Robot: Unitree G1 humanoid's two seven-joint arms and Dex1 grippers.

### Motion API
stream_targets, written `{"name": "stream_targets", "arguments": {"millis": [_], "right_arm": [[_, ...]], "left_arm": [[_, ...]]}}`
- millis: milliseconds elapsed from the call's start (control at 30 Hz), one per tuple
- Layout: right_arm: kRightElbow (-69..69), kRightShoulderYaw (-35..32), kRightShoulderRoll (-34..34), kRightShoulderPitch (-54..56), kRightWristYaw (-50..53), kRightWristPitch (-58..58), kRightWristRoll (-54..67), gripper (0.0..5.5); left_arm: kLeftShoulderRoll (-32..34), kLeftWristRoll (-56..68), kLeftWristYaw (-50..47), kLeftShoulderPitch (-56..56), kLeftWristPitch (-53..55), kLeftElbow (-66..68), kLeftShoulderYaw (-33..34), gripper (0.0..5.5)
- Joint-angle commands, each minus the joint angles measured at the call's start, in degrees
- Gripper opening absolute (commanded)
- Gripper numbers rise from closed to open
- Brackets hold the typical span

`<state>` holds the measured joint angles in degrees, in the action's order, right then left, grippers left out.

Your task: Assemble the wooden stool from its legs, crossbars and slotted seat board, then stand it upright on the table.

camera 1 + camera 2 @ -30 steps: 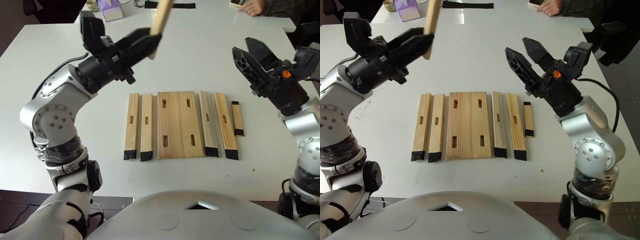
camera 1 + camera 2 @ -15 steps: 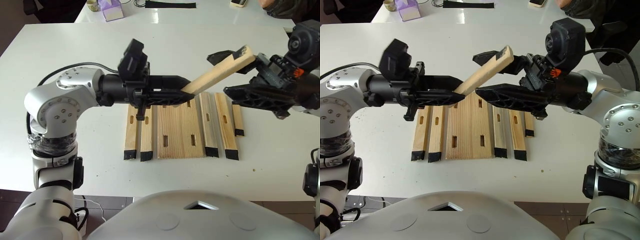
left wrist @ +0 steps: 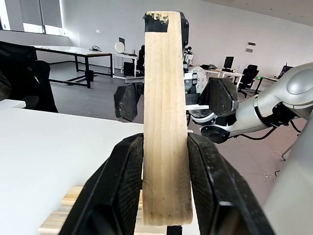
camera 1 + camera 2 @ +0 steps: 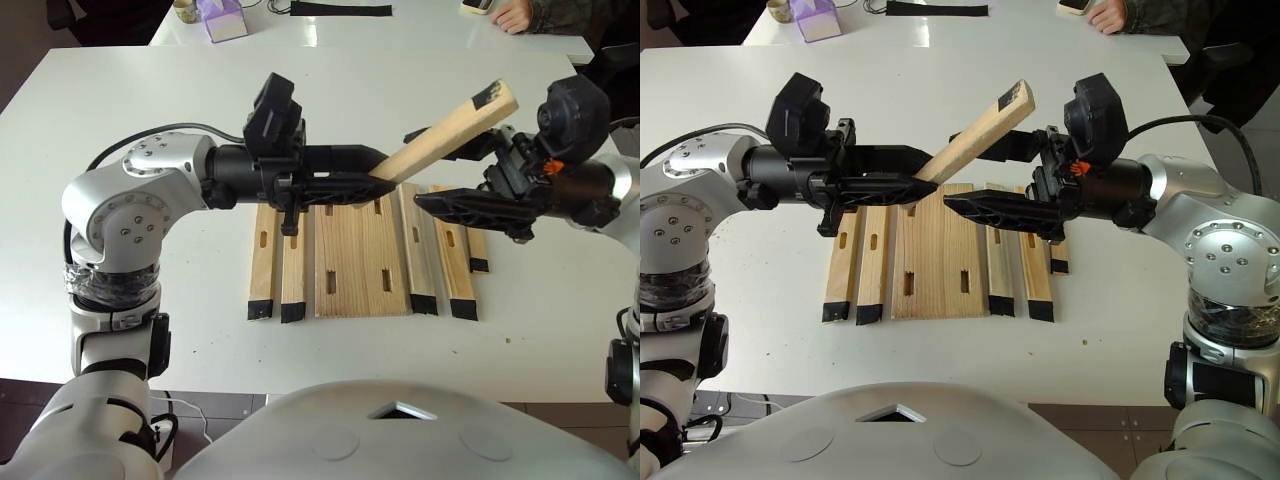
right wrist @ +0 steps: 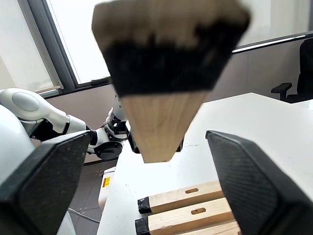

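The left fingers are clamped shut on the bare end of a wooden bar. They hold it in the air above the seat board, sloping up and across toward the robot's right with its black-capped end highest. That slant looks deliberate, since it offers the free end to the right fingers. These are spread wide, one on each side of the bar, with nothing in them and no contact that I can see. The right wrist view shows the black cap in the gap with room on both sides. I judge this to be a handover, so that the bar can be gripped nearer its other end and turned for fitting. The other parts lie flat in a tidy row on the tabletop beneath the arms. The seat board is in the middle with its four slots facing up, with two legs side by side on its left and two more legs on its right. A short crossbar lies at the far right. Nothing is joined yet, so the task is near its beginning. The next move calls for the right fingers to close squarely on the bar's flat faces before the left let go, or the bar could twist or drop onto the row.
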<state>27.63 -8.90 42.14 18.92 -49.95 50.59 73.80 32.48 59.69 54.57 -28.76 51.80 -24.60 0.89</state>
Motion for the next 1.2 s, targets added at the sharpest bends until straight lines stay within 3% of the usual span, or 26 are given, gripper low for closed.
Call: {"name": "stream_targets", "arguments": {"millis": [33, 500, 1100, 1200], "right_arm": [[0.7, -0.2, 0.3, 0.7, -0.4, 0.1, 0.3, 3.52], [-1.6, 0.0, 1.6, 3.9, -2.1, 0.9, -0.4, 1.31], [-3.9, 2.6, 3.7, 3.7, -6.9, -1.7, -8.5, 1.3], [-4.6, 2.2, 4.0, 4.5, -6.6, -3.2, -10.6, 1.3]], "left_arm": [[1.2, -0.6, 0.4, 1.2, -0.1, -1.1, -0.7, 1.3], [1.0, -3.8, 0.2, 4.5, -3.3, -2.3, -2.5, 1.3], [-1.8, -5.5, -3.6, 3.4, -3.2, -0.6, -2.0, 1.3], [-0.2, -10.6, -3.0, 4.3, -4.5, 0.5, -5.1, 2.0]]}}
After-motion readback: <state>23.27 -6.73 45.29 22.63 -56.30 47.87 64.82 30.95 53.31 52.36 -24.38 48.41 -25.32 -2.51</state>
